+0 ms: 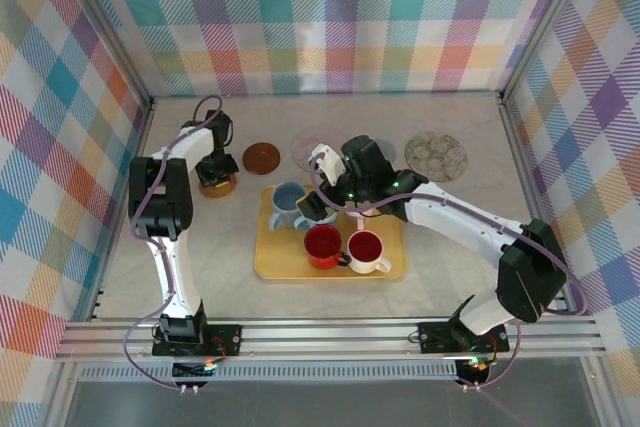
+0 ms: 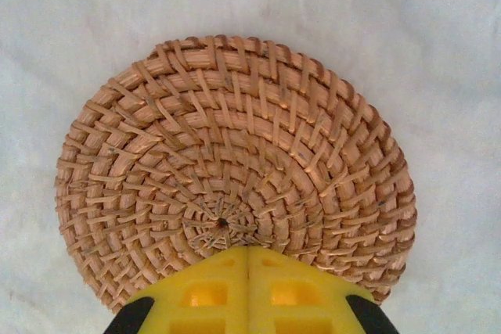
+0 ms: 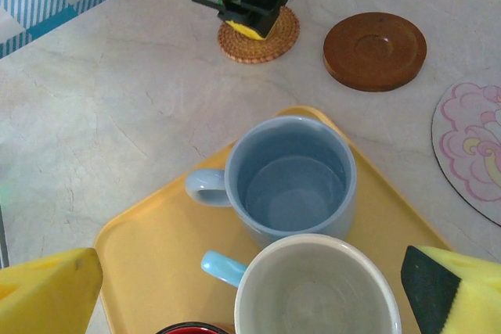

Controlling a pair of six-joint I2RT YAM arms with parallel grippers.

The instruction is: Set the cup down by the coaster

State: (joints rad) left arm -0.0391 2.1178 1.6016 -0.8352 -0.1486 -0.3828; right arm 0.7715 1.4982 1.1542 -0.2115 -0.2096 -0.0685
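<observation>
Okay, early stage, nothing placed yet. The right pincer (image 3: 250,275) is released, jaws spread wide and grasping nothing. It hovers over the yellow tray (image 3: 156,248), lined up roughly above the white cup (image 3: 317,299) with the pale blue handle. The blue mug (image 3: 291,177) stands just behind that cup, and the two look to be touching or nearly so. Top view also shows a red mug (image 1: 323,245) and a white mug with a red inside (image 1: 367,250) on the tray's near half. Which cup is the target can't be told for sure; going by the jaw position, the white cup or the blue mug. The left pincer (image 2: 249,291) is clenched on nothing, tip low over the middle of the wicker coaster (image 2: 235,170); contact can't be told. That coaster lies on the counter (image 1: 220,267), left of the tray and well apart from the cups, and a round wooden coaster (image 3: 375,50) lies beside it. Left to do, as I judge it: lower and close on a cup, lift it off the tray, carry it left, set it down next to the coaster, let go.
</observation>
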